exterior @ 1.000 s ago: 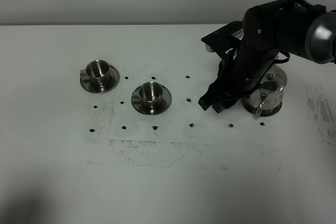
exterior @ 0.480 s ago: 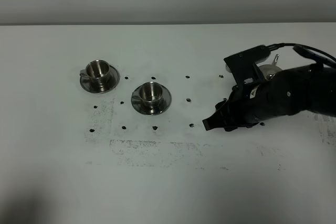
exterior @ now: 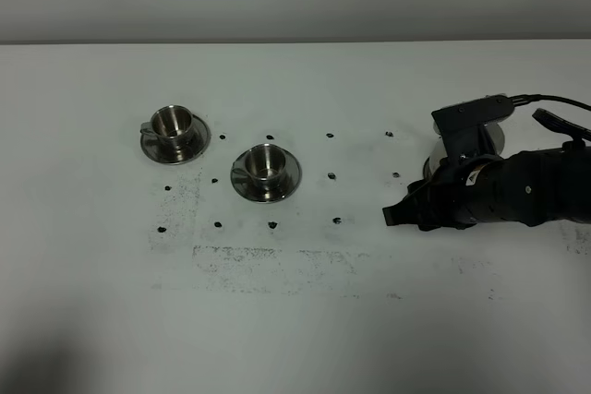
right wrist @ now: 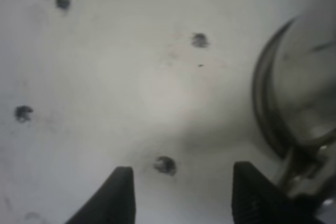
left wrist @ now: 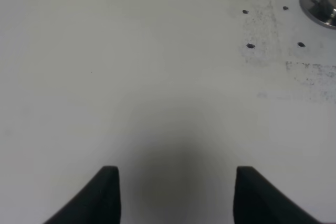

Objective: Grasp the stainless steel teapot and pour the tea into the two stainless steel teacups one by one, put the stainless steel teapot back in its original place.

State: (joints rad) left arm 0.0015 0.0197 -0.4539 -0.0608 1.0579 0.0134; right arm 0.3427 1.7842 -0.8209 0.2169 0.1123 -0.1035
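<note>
Lying low, right arm point(exterior: 517, 198) beside teapot point(right wrist: 307, 82)

The right arm point(exterior: 517, 196), upright over the teapot point(right wrist: 304, 87) a second ago, has folded down and pulled back. It now lies low in front of the teapot, hiding most of it. The right gripper point(exterior: 395, 217) came a little nearer to the teapot.

— The right arm point(exterior: 522, 198)?
— Matte black, rounded casing; a boxy black bracket point(exterior: 471, 119) on top, a thin black cable point(exterior: 554, 99) trailing off.
— And the left fingers point(left wrist: 102, 198) and right fingers point(right wrist: 118, 198)?
— Black, wedge-shaped, blunt-tipped.
</note>
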